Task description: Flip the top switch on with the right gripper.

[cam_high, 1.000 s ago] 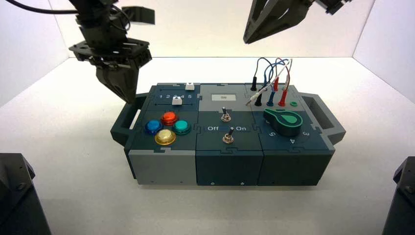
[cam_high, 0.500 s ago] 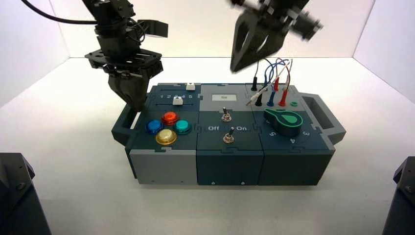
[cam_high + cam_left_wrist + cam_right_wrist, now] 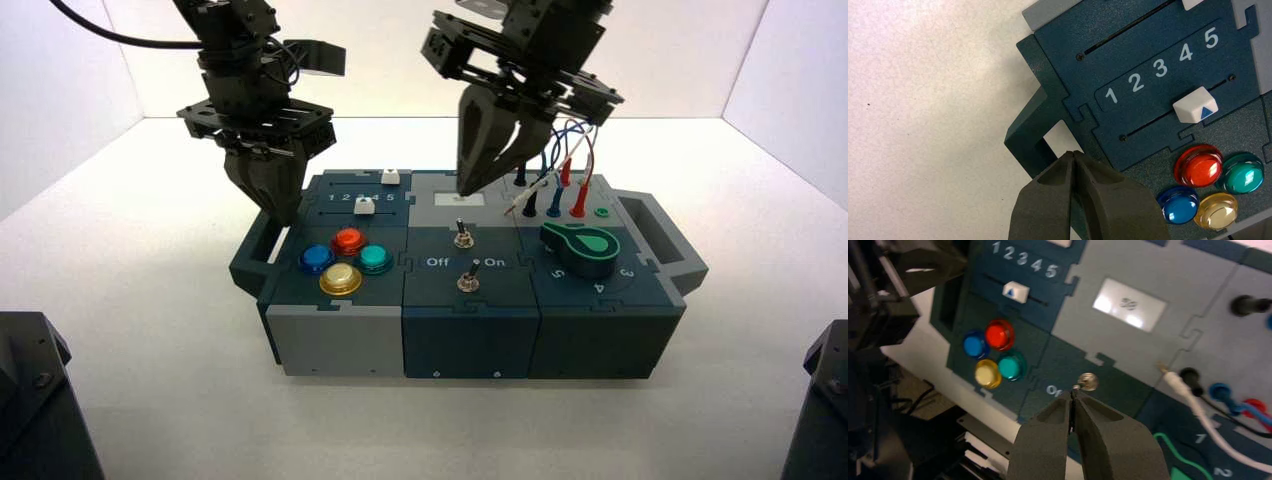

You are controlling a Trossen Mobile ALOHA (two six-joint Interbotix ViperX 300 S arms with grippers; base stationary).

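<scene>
- High view: right gripper (image 3: 470, 186) hangs over the grey display panel, behind the top switch (image 3: 461, 236), a thin metal lever mid-box; two toggles, four domed buttons.
- Left wrist view: left gripper (image 3: 1073, 156) fingers together by the box handle (image 3: 1033, 135).
- Right wrist view: fingers pressed together, tips near the switch's round nut; lettering partly hidden.

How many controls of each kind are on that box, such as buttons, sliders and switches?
Round push buttons: 4 (red, blue, teal, yellow)
White sliders: 2 (back, front)
Silver toggle switches: 2 (top switch, lower switch)
Green knob: 1
Total: 9
</scene>
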